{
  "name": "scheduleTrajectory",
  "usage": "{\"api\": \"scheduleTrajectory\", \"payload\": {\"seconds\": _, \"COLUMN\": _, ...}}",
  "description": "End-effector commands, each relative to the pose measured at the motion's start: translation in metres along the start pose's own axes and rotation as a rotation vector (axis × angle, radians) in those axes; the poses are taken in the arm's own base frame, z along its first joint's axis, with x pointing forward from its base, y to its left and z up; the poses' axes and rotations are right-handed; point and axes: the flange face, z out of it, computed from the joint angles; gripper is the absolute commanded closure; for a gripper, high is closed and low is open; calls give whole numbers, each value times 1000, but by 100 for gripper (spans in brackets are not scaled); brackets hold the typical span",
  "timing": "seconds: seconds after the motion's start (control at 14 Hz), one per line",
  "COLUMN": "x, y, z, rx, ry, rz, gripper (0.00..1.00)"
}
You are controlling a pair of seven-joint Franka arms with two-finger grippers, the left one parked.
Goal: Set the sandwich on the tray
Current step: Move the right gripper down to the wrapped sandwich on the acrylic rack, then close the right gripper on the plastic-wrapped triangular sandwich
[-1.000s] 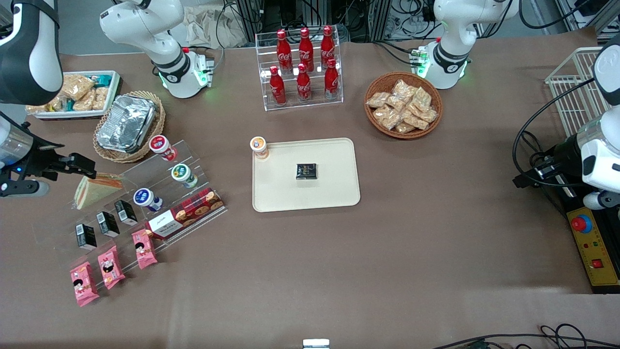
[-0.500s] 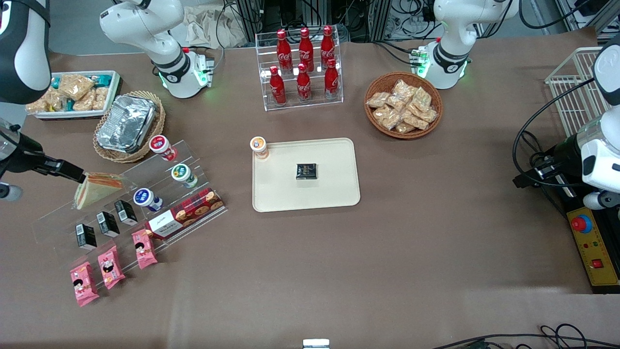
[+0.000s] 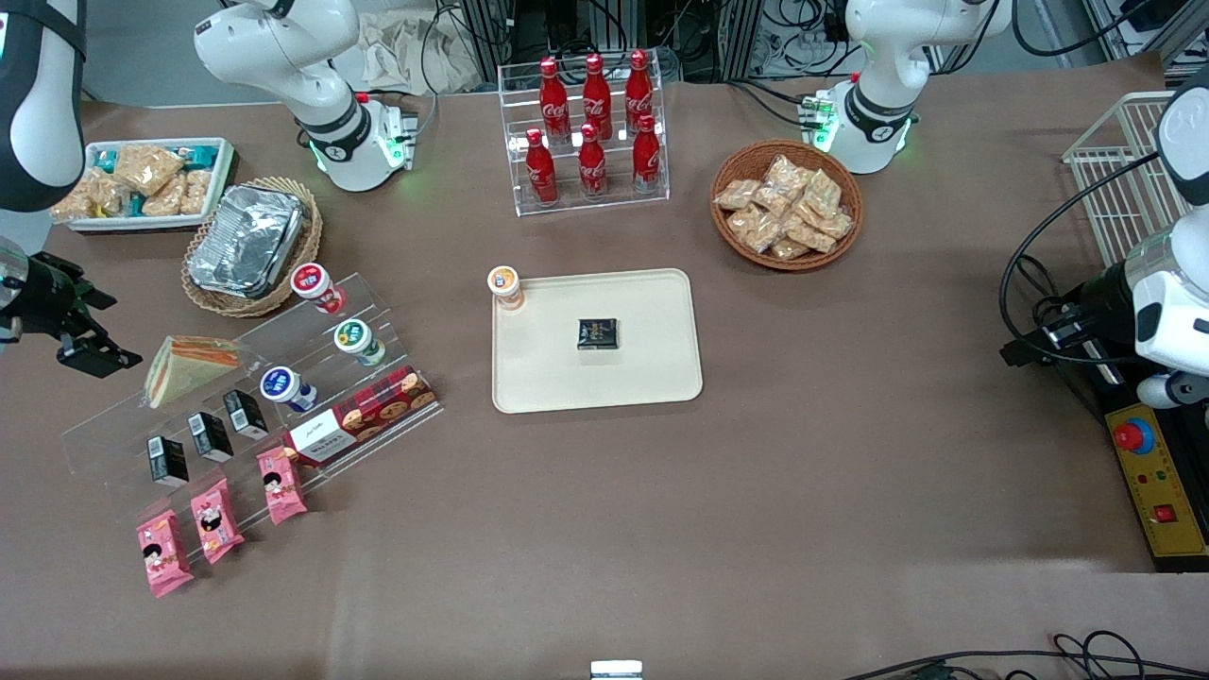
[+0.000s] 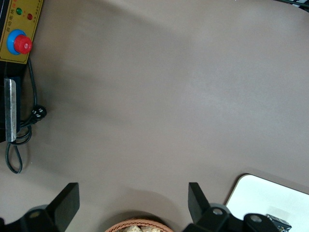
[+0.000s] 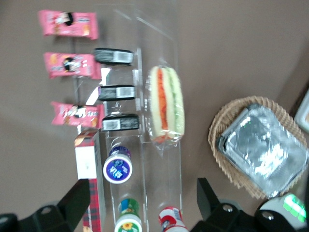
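Observation:
The sandwich (image 3: 189, 366) is a tan wedge with red and green filling. It lies on the top step of a clear acrylic stand, toward the working arm's end of the table. It also shows in the right wrist view (image 5: 166, 104), filling edge up. My gripper (image 3: 93, 332) is open and empty, beside the sandwich and apart from it, farther out toward the working arm's end. In the wrist view the gripper (image 5: 143, 203) hangs above the stand with its jaws wide apart. The cream tray (image 3: 652, 378) lies mid-table; its corner shows in the left wrist view (image 4: 256, 193).
The stand (image 3: 378, 335) also holds small cups, black boxes, pink packets and a red cookie box (image 3: 364, 416). A wicker basket with a foil container (image 3: 247, 241) and a white snack bin (image 3: 142, 184) lie nearby. On the tray are a black packet (image 3: 598, 333) and an orange-lidded cup (image 3: 505, 286).
My gripper has drawn back from the sandwich toward the working arm's end of the table. The sandwich has stayed on the stand.

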Motion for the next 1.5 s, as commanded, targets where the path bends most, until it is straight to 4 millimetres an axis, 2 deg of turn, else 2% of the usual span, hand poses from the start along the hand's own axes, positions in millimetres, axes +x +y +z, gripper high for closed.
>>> {"api": "scheduleTrajectory", "payload": {"seconds": 0.0, "x": 28, "y": 16, "z": 27, "rx": -12, "ry": -4, "rz": 119, "gripper": 2}}
{"api": "scheduleTrajectory", "payload": {"seconds": 0.21, "x": 46, "y": 27, "z": 66, "rx": -4, "ry": -6, "rz": 154, "gripper": 2}}
{"api": "scheduleTrajectory", "payload": {"seconds": 0.36, "x": 50, "y": 27, "z": 94, "rx": 32, "ry": -49, "rz": 189, "gripper": 2}}
{"api": "scheduleTrajectory", "payload": {"seconds": 0.71, "x": 53, "y": 17, "z": 137, "rx": 3, "ry": -65, "rz": 211, "gripper": 2}}
{"api": "scheduleTrajectory", "payload": {"seconds": 0.86, "x": 52, "y": 16, "z": 151, "rx": 6, "ry": -93, "rz": 227, "gripper": 3}}
{"api": "scheduleTrajectory", "payload": {"seconds": 1.29, "x": 51, "y": 26, "z": 174, "rx": -7, "ry": -100, "rz": 227, "gripper": 5}}
{"api": "scheduleTrajectory", "payload": {"seconds": 1.36, "x": 50, "y": 26, "z": 174, "rx": -6, "ry": -101, "rz": 212, "gripper": 23}}
{"api": "scheduleTrajectory", "payload": {"seconds": 1.43, "x": 49, "y": 25, "z": 175, "rx": -7, "ry": -102, "rz": 178, "gripper": 61}}
